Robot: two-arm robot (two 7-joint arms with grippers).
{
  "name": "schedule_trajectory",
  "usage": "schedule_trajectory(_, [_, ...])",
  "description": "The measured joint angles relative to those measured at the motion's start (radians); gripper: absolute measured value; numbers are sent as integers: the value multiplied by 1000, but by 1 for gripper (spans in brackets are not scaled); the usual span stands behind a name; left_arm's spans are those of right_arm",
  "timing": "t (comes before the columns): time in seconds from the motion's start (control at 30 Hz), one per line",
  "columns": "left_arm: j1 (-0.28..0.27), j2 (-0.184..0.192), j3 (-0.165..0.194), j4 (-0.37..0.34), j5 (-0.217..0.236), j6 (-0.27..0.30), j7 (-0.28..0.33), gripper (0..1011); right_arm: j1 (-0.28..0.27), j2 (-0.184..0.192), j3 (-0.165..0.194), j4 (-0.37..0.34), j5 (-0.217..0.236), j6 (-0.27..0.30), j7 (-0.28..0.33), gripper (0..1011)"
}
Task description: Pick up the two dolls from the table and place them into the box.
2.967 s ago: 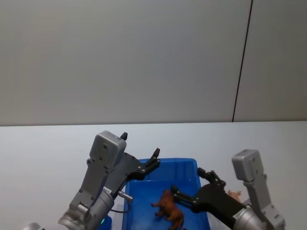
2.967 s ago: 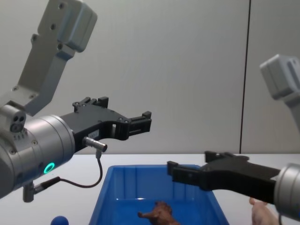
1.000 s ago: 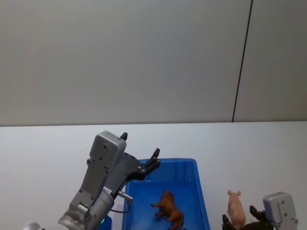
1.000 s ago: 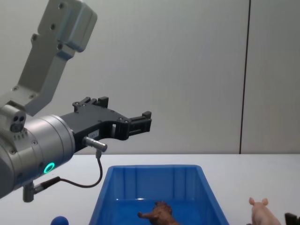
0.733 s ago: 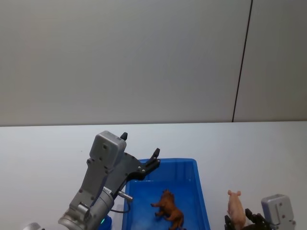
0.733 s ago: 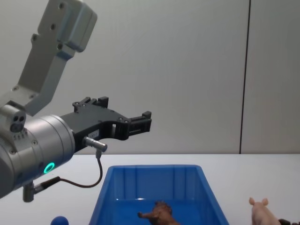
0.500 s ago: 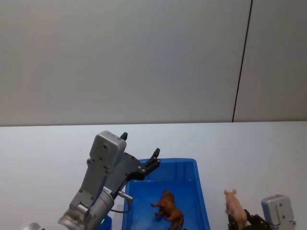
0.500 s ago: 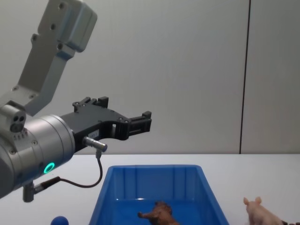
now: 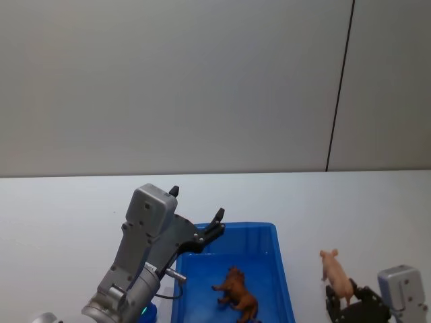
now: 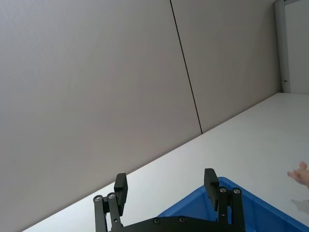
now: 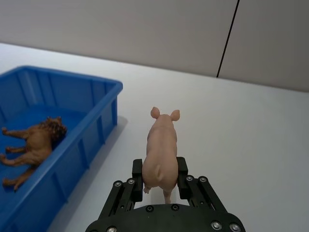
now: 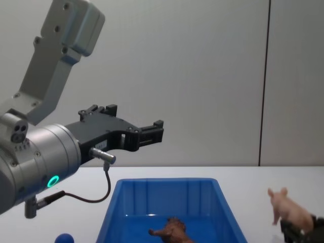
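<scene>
Your right gripper (image 11: 160, 170) clasped the pink pig (image 11: 161, 145) beside the box (image 11: 91, 135), the brown animal (image 11: 36, 142) lay inside, so one placement remained; your left gripper (image 10: 165, 180) hung open over its rim.

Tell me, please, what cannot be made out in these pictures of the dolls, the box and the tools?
- Pig: its flanks are covered by the right tool's fingers in the right wrist view.
- Box: its near end is cut off by the bottom edge in the head and chest views.
- Brown animal: its lower body is cut off by the chest view's bottom edge.
- Blue ball: partly cut off by that same edge.
</scene>
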State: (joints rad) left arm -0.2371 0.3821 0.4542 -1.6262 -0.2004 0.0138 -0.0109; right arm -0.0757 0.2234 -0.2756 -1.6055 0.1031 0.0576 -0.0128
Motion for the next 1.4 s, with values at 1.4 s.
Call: schedule_trajectory(1.4, [0,0,0,0,0,0,0,1001,236,-93,-16,151,72,-86,393,610])
